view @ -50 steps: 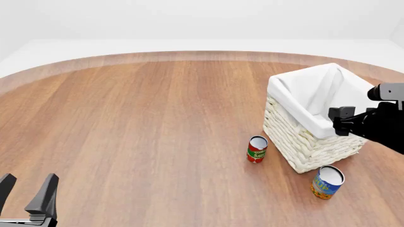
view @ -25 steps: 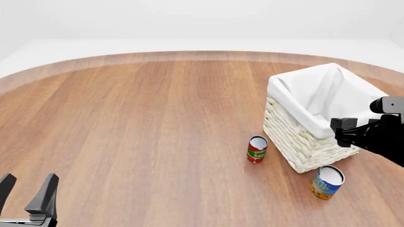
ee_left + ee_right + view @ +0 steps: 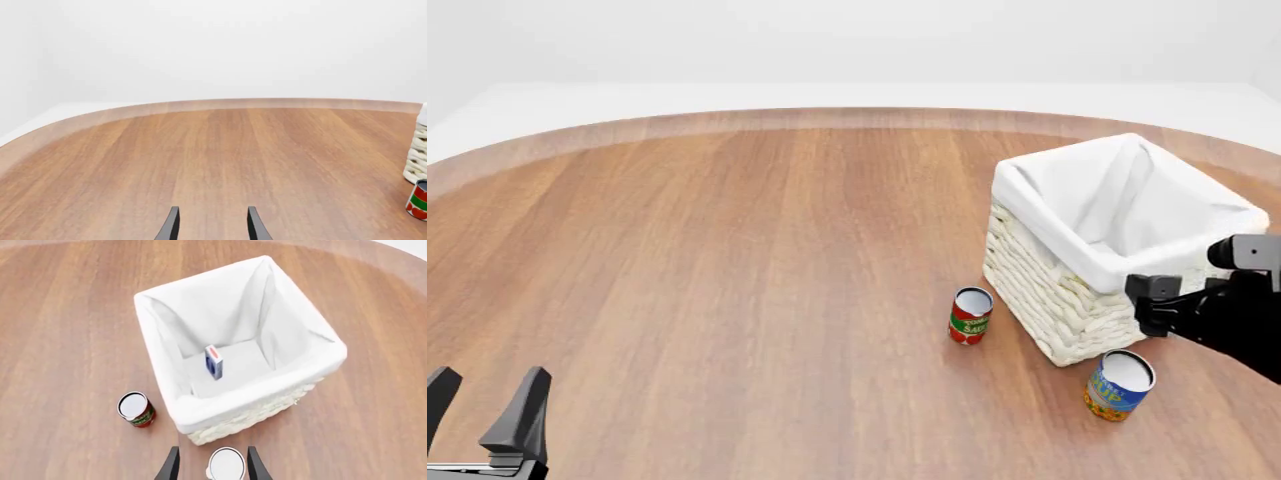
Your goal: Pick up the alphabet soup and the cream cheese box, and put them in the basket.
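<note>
Inside the basket (image 3: 175, 416), a square cream wicker basket with white cloth lining folded over its rim, the cream cheese box (image 3: 213, 361) stands on edge on the cloth floor, blue and white with a touch of red at one end. Nothing else shows in the basket. It sits on the right part of a round wooden table (image 3: 721, 260).

Just outside the basket's near corner, the alphabet soup (image 3: 1118, 385) stands upright on the table, close to the wicker. A narrower red-and-green can (image 3: 969, 315) stands upright beside the basket's left wall, apart from it.

Above the soup can, the right gripper (image 3: 212, 466) points down with its fingers spread, empty; the can's pale top shows between the fingertips. At the table's near left, the left gripper (image 3: 486, 405) is also spread and holds nothing.
</note>
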`<state>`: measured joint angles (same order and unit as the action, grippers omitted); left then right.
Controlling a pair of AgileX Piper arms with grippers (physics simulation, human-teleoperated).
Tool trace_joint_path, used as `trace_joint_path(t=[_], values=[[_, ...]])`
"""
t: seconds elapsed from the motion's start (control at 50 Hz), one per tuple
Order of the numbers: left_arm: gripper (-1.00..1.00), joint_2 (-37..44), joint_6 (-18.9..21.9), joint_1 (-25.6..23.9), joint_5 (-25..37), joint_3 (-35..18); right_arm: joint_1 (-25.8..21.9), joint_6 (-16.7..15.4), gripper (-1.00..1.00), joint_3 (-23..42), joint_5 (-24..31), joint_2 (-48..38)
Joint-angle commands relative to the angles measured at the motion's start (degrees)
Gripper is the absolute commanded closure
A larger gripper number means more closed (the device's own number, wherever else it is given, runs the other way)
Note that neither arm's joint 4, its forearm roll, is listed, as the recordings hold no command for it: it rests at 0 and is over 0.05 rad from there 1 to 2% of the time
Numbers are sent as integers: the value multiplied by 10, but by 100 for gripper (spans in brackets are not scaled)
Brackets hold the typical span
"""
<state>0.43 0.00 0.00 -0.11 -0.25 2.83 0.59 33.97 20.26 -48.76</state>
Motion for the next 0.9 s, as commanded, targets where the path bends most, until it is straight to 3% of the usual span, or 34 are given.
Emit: trace_joint_path(t=[0.02,0.58,0.9], values=[[-100,0,0,0,0,0,3,2,-100,-24,0,18],[-100,0,0,0,0,0,12,-4,-100,-54,16,50],[-100,0,0,0,0,0,13,12,-100,-87,8,67]])
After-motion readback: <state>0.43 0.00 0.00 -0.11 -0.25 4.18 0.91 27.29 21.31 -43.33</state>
